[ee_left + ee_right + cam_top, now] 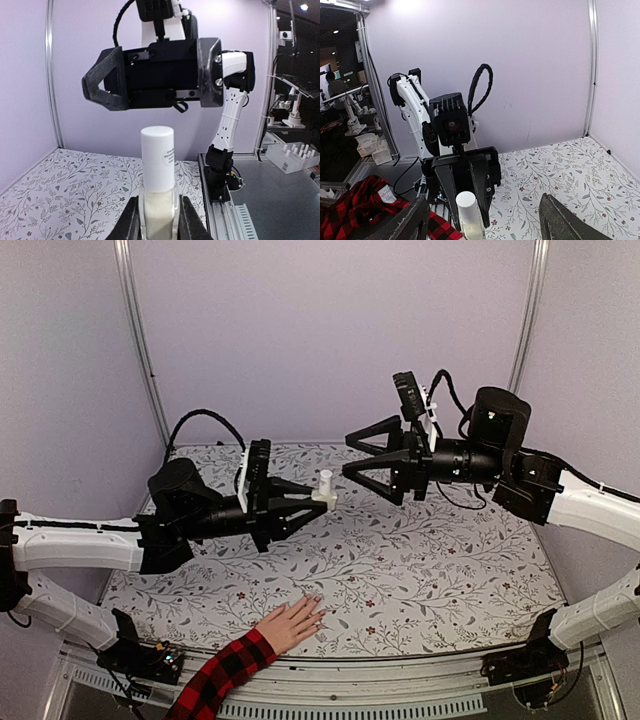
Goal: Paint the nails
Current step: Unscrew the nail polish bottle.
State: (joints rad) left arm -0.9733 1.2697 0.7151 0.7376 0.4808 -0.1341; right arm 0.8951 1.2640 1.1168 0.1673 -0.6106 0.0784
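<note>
Nails (316, 601) on hand (292, 624) flat at bottom centre, left gripper (317, 498) clamped on capped bottle (325, 481) of pale liquid (158, 205) mid-frame, right gripper (348, 456) jaws apart just right of it

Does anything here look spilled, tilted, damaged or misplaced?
Nothing stands out. The small clear white-capped bottle sits upright, cap on, in the left gripper; the open right gripper faces it; the light-skinned hand lies flat on the floral table.
</note>
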